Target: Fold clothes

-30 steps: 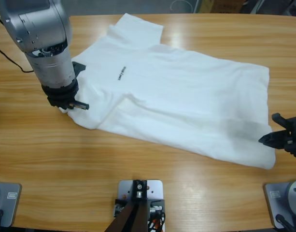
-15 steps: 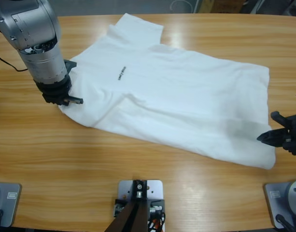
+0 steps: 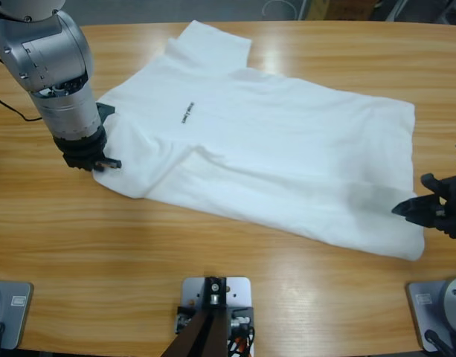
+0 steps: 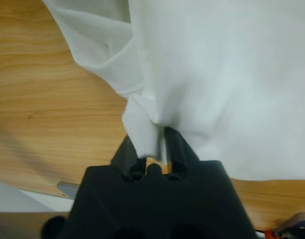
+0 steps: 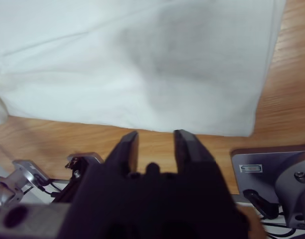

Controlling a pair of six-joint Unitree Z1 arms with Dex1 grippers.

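Note:
The clothes are one white T-shirt (image 3: 287,141) lying spread across the wooden table, with a small dark logo (image 3: 187,113) on the chest. At the shirt's left edge, my left gripper (image 3: 101,163) is shut on a pinched fold of the sleeve fabric (image 4: 142,124). The left wrist view shows this white cloth caught between the jaws (image 4: 153,142). My right gripper (image 3: 405,210) stands open at the right, just off the hem corner (image 3: 413,249). In the right wrist view, the right gripper (image 5: 156,142) holds nothing and the T-shirt's hem (image 5: 142,119) lies just beyond its tips.
Bare wooden table (image 3: 213,253) runs along the front, below the shirt. A thin black cable (image 3: 12,108) trails at the far left edge. The table's far edge is close behind the upper sleeve (image 3: 213,37).
My left arm has shifted left with the sleeve fabric in its jaws, drawing the shirt's left edge outward. The right gripper has crept slightly left toward the hem.

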